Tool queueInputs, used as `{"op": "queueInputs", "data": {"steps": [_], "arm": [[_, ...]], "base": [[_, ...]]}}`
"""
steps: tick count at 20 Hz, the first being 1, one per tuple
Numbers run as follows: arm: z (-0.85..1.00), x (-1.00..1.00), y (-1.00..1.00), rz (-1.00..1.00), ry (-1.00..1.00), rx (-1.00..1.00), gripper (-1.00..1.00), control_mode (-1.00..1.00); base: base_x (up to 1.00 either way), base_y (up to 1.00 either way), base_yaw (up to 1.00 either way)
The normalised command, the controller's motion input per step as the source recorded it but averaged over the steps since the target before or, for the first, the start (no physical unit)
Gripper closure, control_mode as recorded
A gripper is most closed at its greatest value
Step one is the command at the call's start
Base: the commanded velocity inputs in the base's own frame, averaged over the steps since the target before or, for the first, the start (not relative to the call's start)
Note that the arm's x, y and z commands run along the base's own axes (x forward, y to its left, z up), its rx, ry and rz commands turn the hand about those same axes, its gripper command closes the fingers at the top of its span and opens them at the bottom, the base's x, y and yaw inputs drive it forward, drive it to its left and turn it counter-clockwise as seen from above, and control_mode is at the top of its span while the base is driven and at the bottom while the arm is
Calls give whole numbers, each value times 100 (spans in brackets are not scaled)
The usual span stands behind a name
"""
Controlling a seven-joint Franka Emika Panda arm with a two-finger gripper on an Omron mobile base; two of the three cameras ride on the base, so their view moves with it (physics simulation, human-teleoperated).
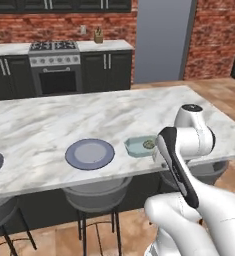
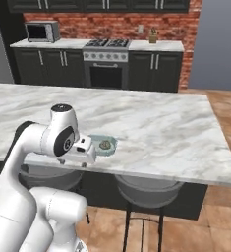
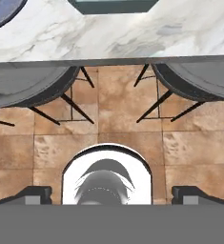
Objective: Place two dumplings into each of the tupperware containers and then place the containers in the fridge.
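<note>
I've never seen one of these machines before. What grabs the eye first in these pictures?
The big white robot arm bends up in front of a long marble counter. On the counter's near edge sit a round dark blue-grey plate and, beside it, a pale teal container with one small lump inside. Behind, a brick wall backs dark cabinets and a stove.

A glossy white arm (image 1: 189,145) is seen, built of rounded links; dark bands mark the joints, and a black cap tops one joint.
</note>
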Motion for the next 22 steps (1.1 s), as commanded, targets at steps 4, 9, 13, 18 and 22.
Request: {"op": "queueInputs", "data": {"steps": [4, 9, 13, 18, 22], "arm": [[0, 0, 0, 0, 0, 0, -100, 100], [0, 0, 0, 0, 0, 0, -100, 100], [0, 0, 0, 0, 0, 0, -100, 100], [0, 0, 0, 0, 0, 0, -100, 100], [0, 0, 0, 0, 0, 0, -100, 100]], "base": [[-89, 100, 0], [-42, 100, 1], [-4, 100, 8], [5, 100, 10], [1, 93, -2]]}}
